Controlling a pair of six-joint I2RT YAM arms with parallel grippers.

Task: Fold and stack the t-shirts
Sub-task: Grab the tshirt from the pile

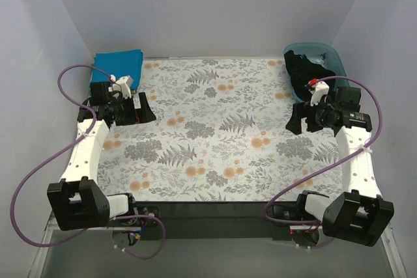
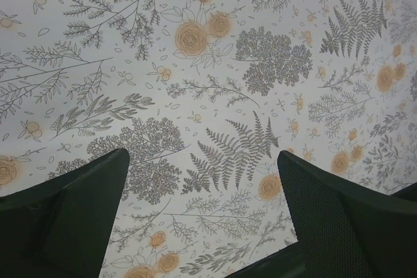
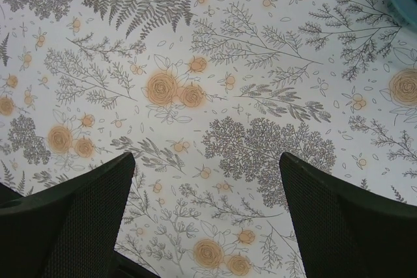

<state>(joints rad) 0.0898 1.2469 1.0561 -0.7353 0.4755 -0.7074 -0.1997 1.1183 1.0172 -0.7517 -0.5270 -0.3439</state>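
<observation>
Blue t-shirt [image 1: 117, 64] lies folded at far left corner of worktop [image 1: 215, 208], behind left gripper [image 1: 139, 109]. Black t-shirt [image 1: 305, 73] heaped in teal tub [image 1: 329, 53] at far right corner, just beyond right gripper [image 1: 303, 120]. Both pairs of fingers [image 2: 71, 213] spread apart, holding nothing, over floral tablecloth [image 2: 195, 63].

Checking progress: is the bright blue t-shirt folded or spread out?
Folded: the bright blue cloth t-shirt sits as a compact rectangle at the far-left corner of the floral-print white tablecloth.
</observation>
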